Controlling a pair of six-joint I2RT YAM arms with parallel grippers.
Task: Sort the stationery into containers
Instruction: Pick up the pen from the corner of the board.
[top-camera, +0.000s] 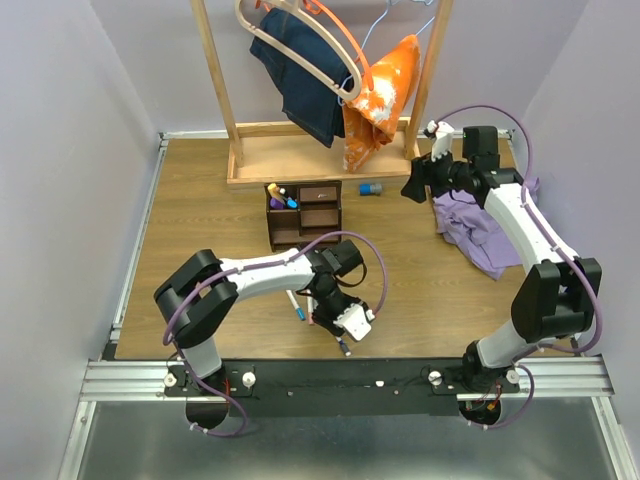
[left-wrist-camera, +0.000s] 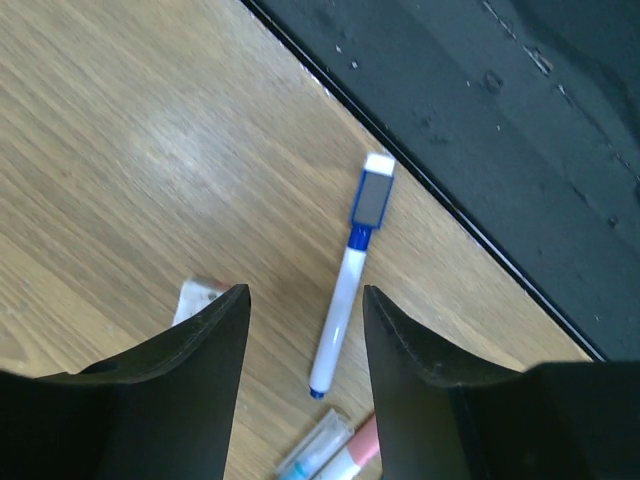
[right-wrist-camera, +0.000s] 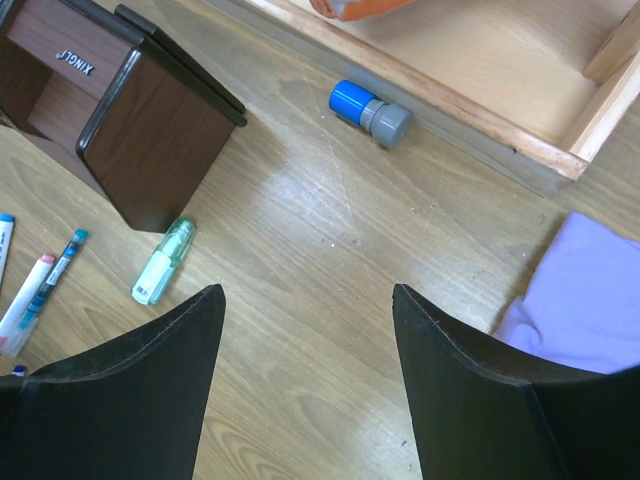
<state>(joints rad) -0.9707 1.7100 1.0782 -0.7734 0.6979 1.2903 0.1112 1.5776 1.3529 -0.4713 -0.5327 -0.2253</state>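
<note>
The white marker with a blue tip and a grey-and-white eraser cap lies flat on the wooden table, close to the near edge beside the black rail. It lies in the open gap under the left gripper, whose jaws are spread on either side of it without touching it and hold nothing. A small beige eraser block sits just beside the left finger. A clear pen and a pink-ended one lie at the bottom of the wrist view.

The step in hand looks like the reach for this marker, with the grasp not yet made. The next move would be to come down with the jaws squared across the thin barrel. They should close on its middle, clear of the eraser block and the neighbouring pens. The marker would then be lifted and carried to the far side.

There the dark brown organizer stands, with a few items already in its far-left slot. Just right of it lies a green highlighter, and farther right a blue-capped item rests against the clothes rack base. The right gripper hovers above bare table there with its jaws parted and empty, and a purple cloth lies to its right.
</note>
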